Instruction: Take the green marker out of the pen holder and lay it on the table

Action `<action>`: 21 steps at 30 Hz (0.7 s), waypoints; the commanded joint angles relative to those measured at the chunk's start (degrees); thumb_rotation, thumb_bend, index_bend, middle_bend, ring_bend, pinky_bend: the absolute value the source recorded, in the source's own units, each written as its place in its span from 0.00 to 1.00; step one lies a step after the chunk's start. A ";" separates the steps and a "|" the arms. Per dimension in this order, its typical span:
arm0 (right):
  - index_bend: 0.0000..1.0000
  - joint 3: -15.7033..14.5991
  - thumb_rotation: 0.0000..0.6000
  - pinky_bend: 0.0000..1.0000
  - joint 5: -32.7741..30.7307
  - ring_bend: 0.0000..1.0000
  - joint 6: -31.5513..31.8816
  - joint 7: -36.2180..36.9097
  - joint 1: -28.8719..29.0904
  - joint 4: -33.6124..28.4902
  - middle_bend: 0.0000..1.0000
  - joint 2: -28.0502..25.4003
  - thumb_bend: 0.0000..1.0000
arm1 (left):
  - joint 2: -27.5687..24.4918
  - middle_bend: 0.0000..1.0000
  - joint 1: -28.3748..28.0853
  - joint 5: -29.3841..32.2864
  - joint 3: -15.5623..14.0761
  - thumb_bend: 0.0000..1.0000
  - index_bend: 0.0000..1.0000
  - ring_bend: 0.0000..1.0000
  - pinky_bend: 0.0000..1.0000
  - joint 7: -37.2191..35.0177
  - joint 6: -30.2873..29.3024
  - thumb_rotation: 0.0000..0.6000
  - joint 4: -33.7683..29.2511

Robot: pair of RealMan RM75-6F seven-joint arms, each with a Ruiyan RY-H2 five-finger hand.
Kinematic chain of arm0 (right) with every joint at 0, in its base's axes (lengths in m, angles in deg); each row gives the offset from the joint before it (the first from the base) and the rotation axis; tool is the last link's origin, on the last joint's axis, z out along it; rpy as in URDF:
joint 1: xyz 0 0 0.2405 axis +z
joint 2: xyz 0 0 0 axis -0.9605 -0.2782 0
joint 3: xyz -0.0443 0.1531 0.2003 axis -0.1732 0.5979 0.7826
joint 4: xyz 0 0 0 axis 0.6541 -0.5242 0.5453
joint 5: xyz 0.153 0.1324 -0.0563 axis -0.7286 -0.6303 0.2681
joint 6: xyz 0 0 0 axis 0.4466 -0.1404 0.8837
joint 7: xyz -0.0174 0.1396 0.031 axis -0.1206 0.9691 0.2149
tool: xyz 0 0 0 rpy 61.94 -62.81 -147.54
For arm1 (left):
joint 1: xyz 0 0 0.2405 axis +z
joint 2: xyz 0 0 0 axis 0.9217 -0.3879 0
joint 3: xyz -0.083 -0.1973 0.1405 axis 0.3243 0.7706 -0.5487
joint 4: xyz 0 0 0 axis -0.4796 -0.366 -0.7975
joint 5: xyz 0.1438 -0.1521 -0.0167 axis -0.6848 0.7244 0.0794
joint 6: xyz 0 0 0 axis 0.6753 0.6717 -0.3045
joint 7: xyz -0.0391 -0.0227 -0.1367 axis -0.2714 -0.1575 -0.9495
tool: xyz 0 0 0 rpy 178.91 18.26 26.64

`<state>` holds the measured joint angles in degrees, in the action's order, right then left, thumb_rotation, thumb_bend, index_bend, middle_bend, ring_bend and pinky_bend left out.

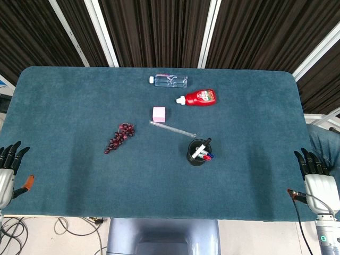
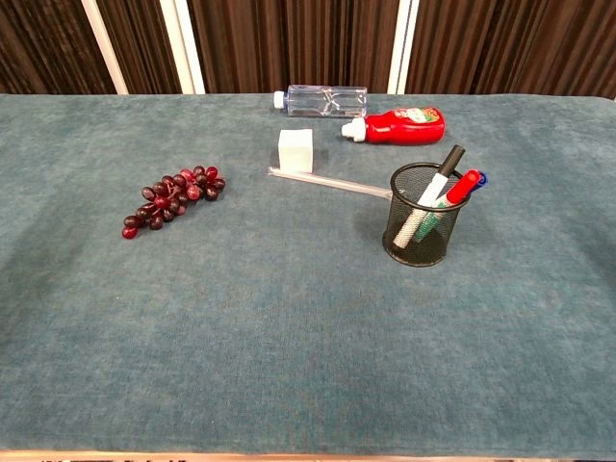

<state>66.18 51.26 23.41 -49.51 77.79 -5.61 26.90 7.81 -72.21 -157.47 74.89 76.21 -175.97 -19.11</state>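
A black mesh pen holder (image 2: 402,241) stands upright right of the table's middle; from the head view it is a dark cup (image 1: 191,158). Several markers lean in it: a white one with a black cap (image 2: 445,168), a red one (image 2: 464,184) and a blue tip behind. The green marker (image 2: 430,228) shows only as a green barrel through the mesh, low in the holder. My left hand (image 1: 9,162) hangs off the table's near left corner, fingers apart and holding nothing. My right hand (image 1: 314,169) is off the near right corner, likewise open. Neither hand appears in the chest view.
A bunch of dark red grapes (image 2: 171,197) lies left of centre. A pale cube (image 2: 295,149) and a clear thin rod (image 2: 327,181) lie just behind and left of the holder. A red ketchup bottle (image 2: 404,124) and a clear bottle (image 2: 327,99) lie on their sides at the back.
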 commanded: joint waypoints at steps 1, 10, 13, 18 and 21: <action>0.04 0.00 1.00 0.22 0.05 0.07 0.04 -0.03 0.00 0.02 0.00 0.00 0.16 | 0.04 0.00 0.01 0.00 0.02 0.33 0.11 0.00 0.02 0.10 -0.05 1.00 0.03; 0.04 -0.40 1.00 0.22 0.62 0.07 -0.22 1.10 -0.01 -0.26 0.00 -0.29 0.16 | 0.15 0.00 0.02 -0.03 -0.01 0.33 0.11 0.00 0.02 0.17 -0.07 1.00 0.07; 0.04 -0.58 1.00 0.22 0.83 0.07 -0.11 1.15 -0.14 -0.23 0.00 -0.32 0.16 | 0.16 0.00 -0.01 -0.02 0.05 0.33 0.11 0.00 0.02 0.26 -0.10 1.00 0.11; 0.04 -0.88 1.00 0.22 1.30 0.07 0.54 1.05 -0.53 -0.36 0.00 -0.19 0.16 | 0.21 0.00 0.04 0.12 0.09 0.33 0.11 0.00 0.02 0.49 -0.15 1.00 0.14; 0.04 -0.71 1.00 0.22 1.01 0.07 0.15 1.14 -0.33 -0.28 0.00 -0.17 0.16 | 0.27 0.00 0.02 0.10 0.10 0.33 0.11 0.00 0.02 0.60 -0.16 1.00 0.09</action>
<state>65.40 52.37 23.70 -48.40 77.37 -5.92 26.72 8.07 -72.19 -157.36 74.99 76.80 -176.12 -19.01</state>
